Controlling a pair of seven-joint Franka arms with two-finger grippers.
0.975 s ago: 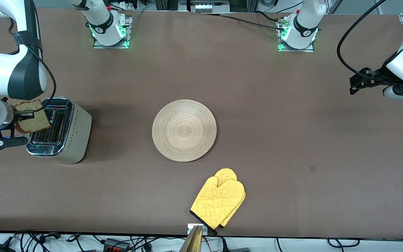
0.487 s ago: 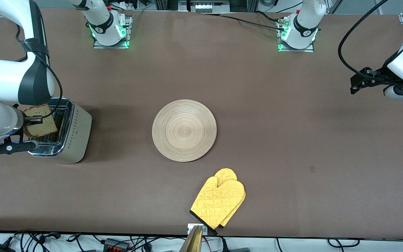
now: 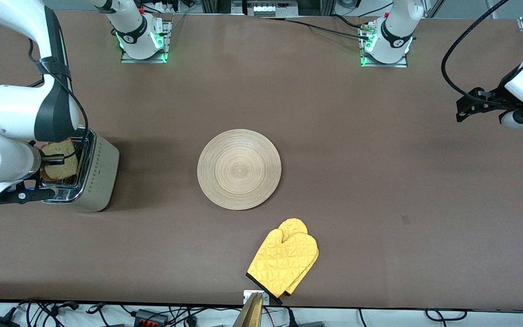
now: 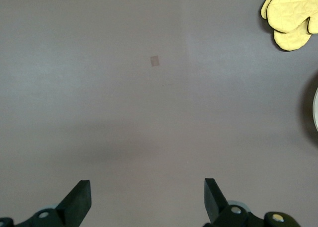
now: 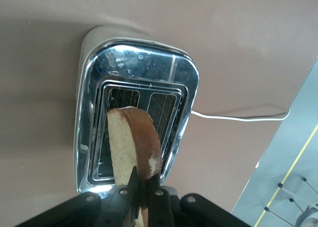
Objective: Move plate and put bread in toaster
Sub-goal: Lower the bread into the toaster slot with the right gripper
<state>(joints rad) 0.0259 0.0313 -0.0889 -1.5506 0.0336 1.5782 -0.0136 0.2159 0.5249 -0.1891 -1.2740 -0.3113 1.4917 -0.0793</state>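
Right end effector [image 5: 144, 189], arm bent low, hangs over the toaster [image 3: 90, 171], clamped on the bread [image 5: 131, 145]; left end effector [image 4: 147, 202] waits, fingers apart, over bare bench [image 3: 357, 150].

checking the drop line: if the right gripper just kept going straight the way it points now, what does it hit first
Probably the toaster. The right gripper, shut on the bread, points down at its chrome top, so the slice's lower edge would arrive first, seemingly at or between the two slots. Depth is unclear, so it may catch the rim rather than enter cleanly.
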